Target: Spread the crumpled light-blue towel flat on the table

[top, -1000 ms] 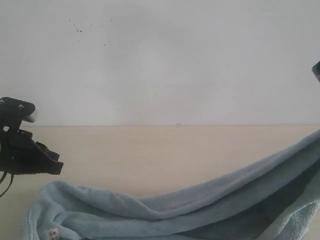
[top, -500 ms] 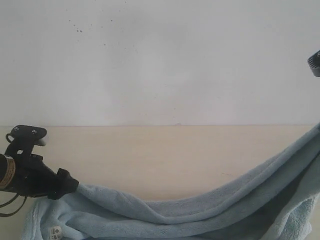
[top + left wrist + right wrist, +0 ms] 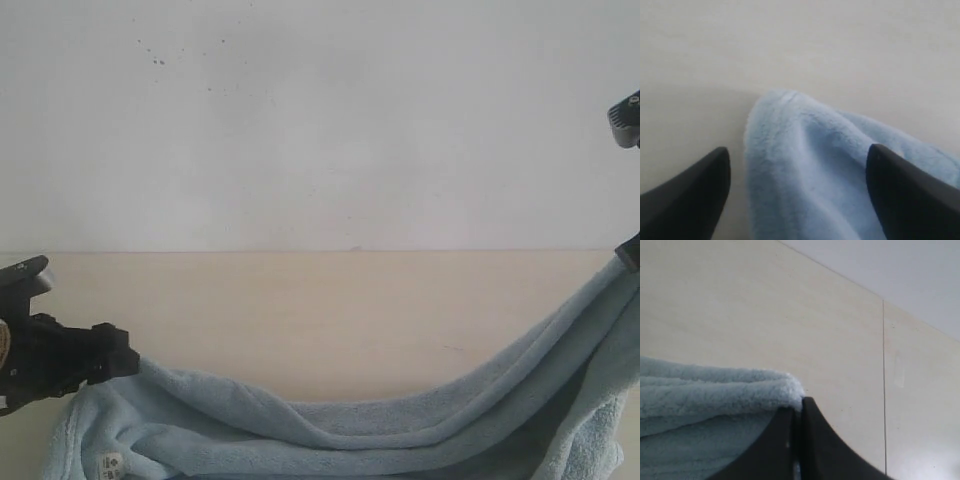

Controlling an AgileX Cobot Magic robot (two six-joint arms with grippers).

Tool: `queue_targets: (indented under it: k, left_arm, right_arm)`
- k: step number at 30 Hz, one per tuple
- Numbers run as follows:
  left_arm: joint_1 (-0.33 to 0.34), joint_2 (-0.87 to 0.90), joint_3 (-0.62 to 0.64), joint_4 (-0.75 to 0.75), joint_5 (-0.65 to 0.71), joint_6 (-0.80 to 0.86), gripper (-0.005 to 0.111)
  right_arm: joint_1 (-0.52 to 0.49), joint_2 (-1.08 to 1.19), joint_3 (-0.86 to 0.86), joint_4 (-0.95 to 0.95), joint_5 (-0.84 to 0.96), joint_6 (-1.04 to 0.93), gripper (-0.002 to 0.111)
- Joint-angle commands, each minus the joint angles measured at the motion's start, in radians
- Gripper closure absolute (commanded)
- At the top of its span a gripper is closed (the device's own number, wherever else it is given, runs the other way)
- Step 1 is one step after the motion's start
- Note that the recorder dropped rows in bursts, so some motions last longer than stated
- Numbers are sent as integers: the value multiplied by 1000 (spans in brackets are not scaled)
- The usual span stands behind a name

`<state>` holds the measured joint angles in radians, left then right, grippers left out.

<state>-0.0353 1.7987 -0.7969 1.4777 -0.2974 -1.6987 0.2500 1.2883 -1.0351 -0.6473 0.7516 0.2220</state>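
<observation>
Currently: towel [image 3: 330, 425] part-raised, not yet flat; a second grasp is judged to be pending.
Position: the towel occupies the near part of the tabletop [image 3: 300, 310]. Its left end is bunched on the surface and its right end is lifted clear at the right edge of the scene.
Long axis: runs left to right, sagging in one curve from the raised right end down to the left end.
Marking: small white care tag [image 3: 108, 464] near the left corner, on the near side.
Right grip: right pincer [image 3: 799, 410] clenched on the towel's thick edge, fingertips together with cloth pinched between them, held above the tabletop.
Left grip: left pincer [image 3: 797, 195] released, fingers wide apart, low at the left end. A rounded fold of towel sits in the gap, and neither finger visibly presses it.
Key relation: the towel's left end lies straight ahead of the left pincer and runs off to the right from it. The left arm is the nearer one; the right is occupied.
Next move, judged: close on the fold, then draw both ends apart along the long axis.
Risk, judged: the plump fold may be taken doubled, leaving layers overlapped.
Backdrop: white wall [image 3: 320, 120] at the far edge.
</observation>
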Motion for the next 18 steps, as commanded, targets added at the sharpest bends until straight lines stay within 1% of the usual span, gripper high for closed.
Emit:
queue_targets:
  k: [1,4,6,8,11,15,16,18]
  left_arm:
    - [5,2,4,165,88,-153,36]
    - [5,5,4,152,-59,-171,36]
    - [2,18,4,152,-92,-171,39]
    - [2,28,4,152,-92,-171,44]
    - [2,30,-2,144,-70,-169,59]
    - [2,30,-41,144,-65,-128,96]
    - [2,25,-52,144,-72,-111,102]
    - [2,11,-72,144,-84,-86,102]
  right_arm:
    - [0,-10,-2,19,-24,4,108]
    - [0,-10,-2,32,-24,4,108]
    - [0,-10,-2,35,-24,4,108]
    - [0,-10,-2,37,-24,4,108]
    - [0,-10,-2,39,-24,4,108]
    - [0,-10,-2,39,-24,4,108]
    - [0,-10,-2,39,-24,4,108]
    - [0,-10,-2,39,-26,4,108]
